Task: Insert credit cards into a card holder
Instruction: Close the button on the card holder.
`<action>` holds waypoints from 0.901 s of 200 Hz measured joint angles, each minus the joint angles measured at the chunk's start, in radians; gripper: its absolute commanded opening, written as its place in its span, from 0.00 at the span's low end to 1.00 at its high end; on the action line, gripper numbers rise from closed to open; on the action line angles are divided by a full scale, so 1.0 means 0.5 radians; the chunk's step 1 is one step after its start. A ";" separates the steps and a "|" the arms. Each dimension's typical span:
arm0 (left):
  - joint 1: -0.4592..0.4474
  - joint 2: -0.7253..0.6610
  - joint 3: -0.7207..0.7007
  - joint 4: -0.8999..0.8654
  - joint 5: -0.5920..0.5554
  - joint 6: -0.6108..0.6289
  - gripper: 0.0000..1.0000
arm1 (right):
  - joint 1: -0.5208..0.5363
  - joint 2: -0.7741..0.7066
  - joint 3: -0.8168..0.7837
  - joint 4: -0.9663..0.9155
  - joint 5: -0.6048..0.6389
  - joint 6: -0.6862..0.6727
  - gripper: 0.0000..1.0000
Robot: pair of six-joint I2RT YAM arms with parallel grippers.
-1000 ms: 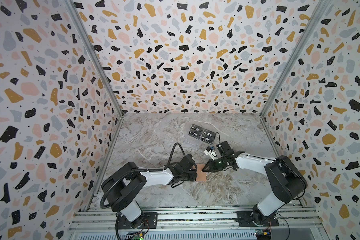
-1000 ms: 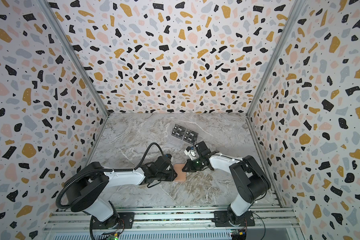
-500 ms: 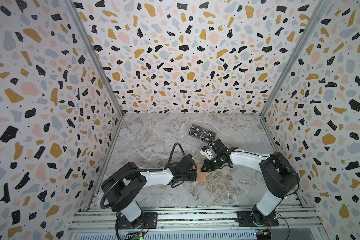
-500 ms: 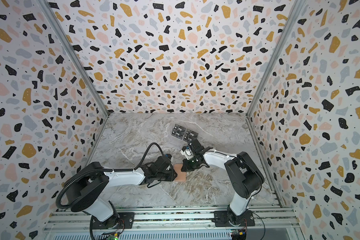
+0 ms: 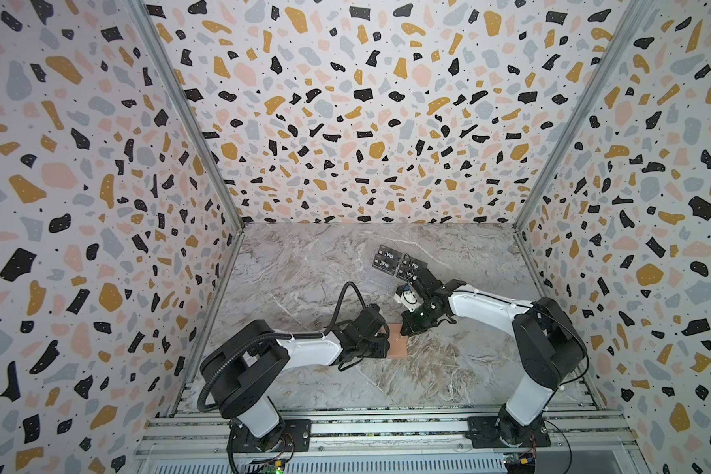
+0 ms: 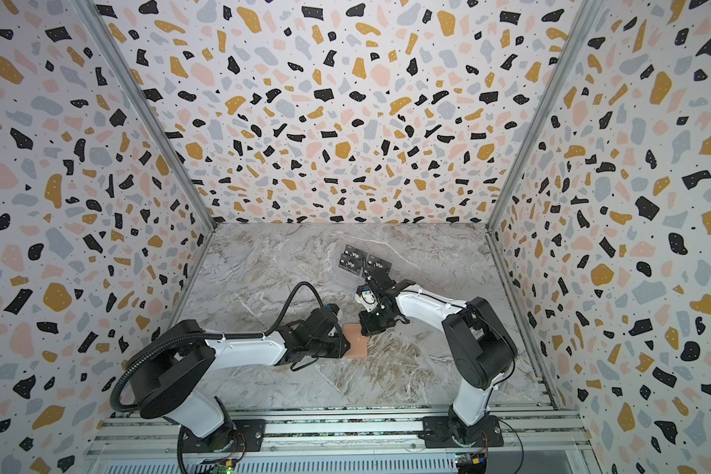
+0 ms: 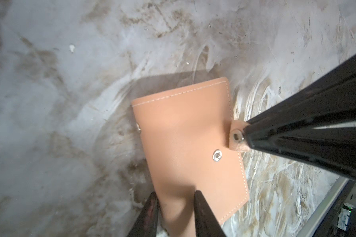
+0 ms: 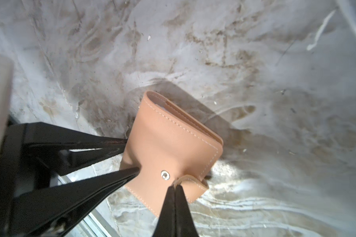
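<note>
Marble tabletop (image 5: 304, 266): card holder (image 5: 397, 346) looks soft, light and buckles. My left gripper (image 7: 175, 197) clamps its 9 o'clock edge; my right gripper (image 8: 175, 185) pinches the strap tab (image 8: 193, 181), 1 o'clock.

Robot test booth; terrazzo-print walls (image 5: 345, 102); aluminium rail base (image 5: 386, 427)

On my feeds both arms match: white shells, chunky black joints, black base plates (image 5: 298, 431) bolted down. Left arm (image 5: 308, 349) carries a fat black cable (image 5: 349, 283), ribbed lower down; right arm (image 5: 485, 305) only thin wires. Left gripper (image 7: 174, 197): skinny black fingers (image 7: 203, 215), tapering to points.
</note>
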 measured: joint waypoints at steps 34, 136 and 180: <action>0.001 -0.002 -0.002 0.002 -0.001 0.000 0.32 | 0.063 0.066 0.056 -0.027 0.020 -0.010 0.00; 0.001 -0.002 -0.006 0.009 0.000 0.000 0.32 | 0.100 0.079 0.123 -0.156 0.114 -0.068 0.00; 0.001 -0.003 -0.008 0.013 0.000 0.000 0.32 | 0.101 0.079 0.126 -0.192 0.114 -0.101 0.00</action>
